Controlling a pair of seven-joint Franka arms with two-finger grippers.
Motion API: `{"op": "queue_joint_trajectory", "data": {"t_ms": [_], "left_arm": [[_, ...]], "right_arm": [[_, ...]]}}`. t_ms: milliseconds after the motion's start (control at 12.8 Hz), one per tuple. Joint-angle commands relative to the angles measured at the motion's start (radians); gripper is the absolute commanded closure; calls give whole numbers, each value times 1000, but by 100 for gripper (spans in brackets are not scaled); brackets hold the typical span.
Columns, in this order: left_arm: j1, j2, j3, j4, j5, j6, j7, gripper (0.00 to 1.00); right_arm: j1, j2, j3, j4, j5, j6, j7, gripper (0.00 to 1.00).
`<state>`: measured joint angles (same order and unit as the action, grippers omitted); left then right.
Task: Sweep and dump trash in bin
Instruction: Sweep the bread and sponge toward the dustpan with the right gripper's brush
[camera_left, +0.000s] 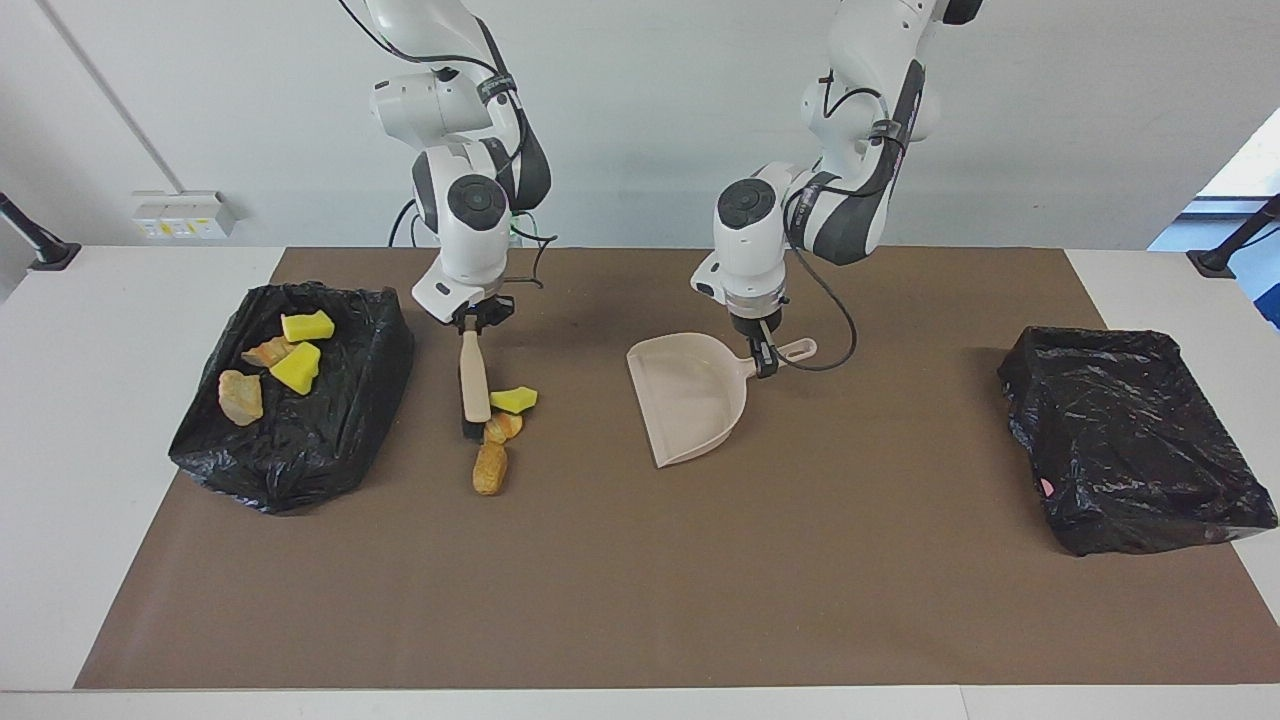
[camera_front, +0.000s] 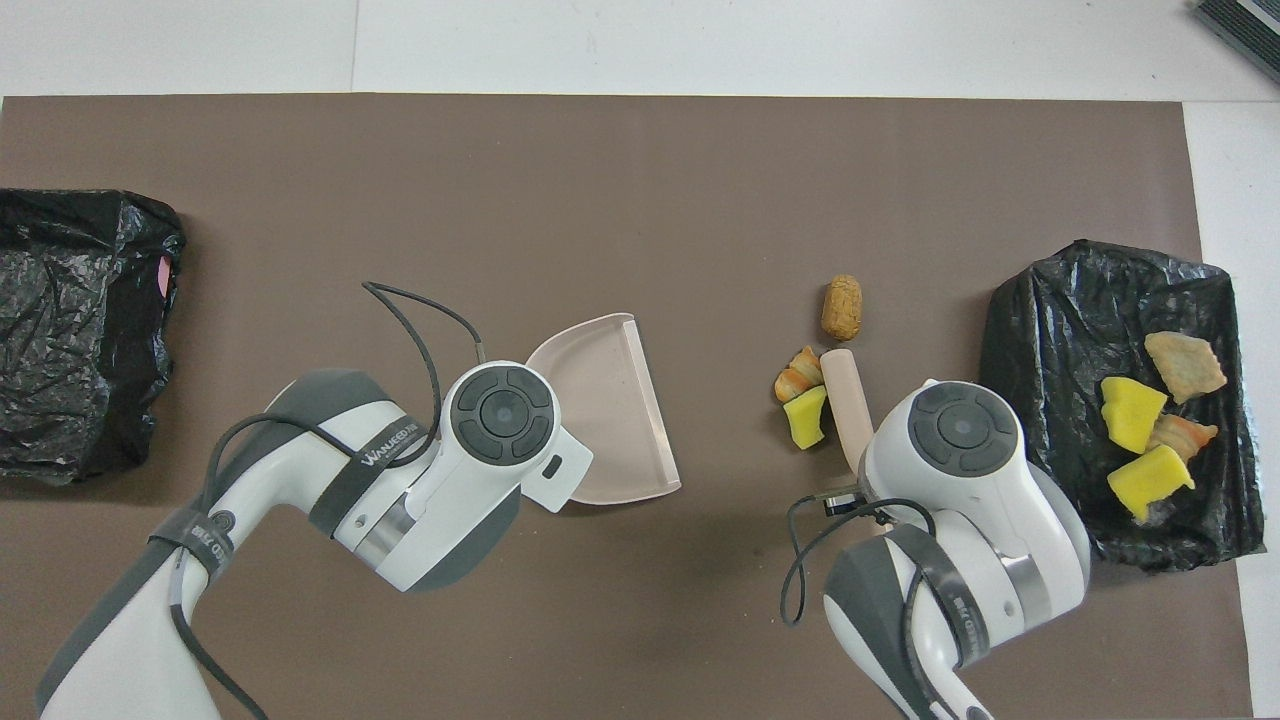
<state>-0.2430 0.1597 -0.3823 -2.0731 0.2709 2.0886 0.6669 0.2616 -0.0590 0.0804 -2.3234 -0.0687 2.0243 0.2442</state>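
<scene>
Three trash pieces lie on the brown mat: a yellow sponge chunk (camera_left: 514, 399) (camera_front: 805, 418), a croissant lump (camera_left: 503, 427) (camera_front: 797, 374) and a brown pastry lump (camera_left: 489, 468) (camera_front: 842, 307). My right gripper (camera_left: 478, 322) is shut on the top of a beige brush (camera_left: 473, 385) (camera_front: 845, 400), whose dark bristles touch the mat beside those pieces. My left gripper (camera_left: 765, 355) is shut on the handle of the beige dustpan (camera_left: 690, 400) (camera_front: 610, 400), low at the mat, its open lip facing the pieces. Several more pieces (camera_left: 296, 368) (camera_front: 1135, 412) lie in the black-lined bin (camera_left: 300, 440) (camera_front: 1050, 330).
That bin stands at the right arm's end of the table. A second black-lined bin (camera_left: 1130, 440) (camera_front: 70, 330) stands at the left arm's end and shows no pieces in it. A gap of bare mat (camera_left: 640, 580) separates the dustpan's lip from the three pieces.
</scene>
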Motion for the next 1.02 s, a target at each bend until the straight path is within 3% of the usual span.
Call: {"op": "queue_joint_trajectory", "data": {"t_ms": [0,391,547,937], "left_arm": [[4,-35,3,-36,10,-1,-6,100],[1,-31,3,-1,24,-82,-7,100],[-4,-34,3,-1,24,-107,-9,100],[-4,-34,3,-2,24,-102,-10,100]], "right_arm": [[18,18,-1,29,100,7,-40,100],[91,18,1,29,314,39,-94,100],[93,19,1,29,477,40,-147,100],[128,16,13,35,635,40,-149,100]]}}
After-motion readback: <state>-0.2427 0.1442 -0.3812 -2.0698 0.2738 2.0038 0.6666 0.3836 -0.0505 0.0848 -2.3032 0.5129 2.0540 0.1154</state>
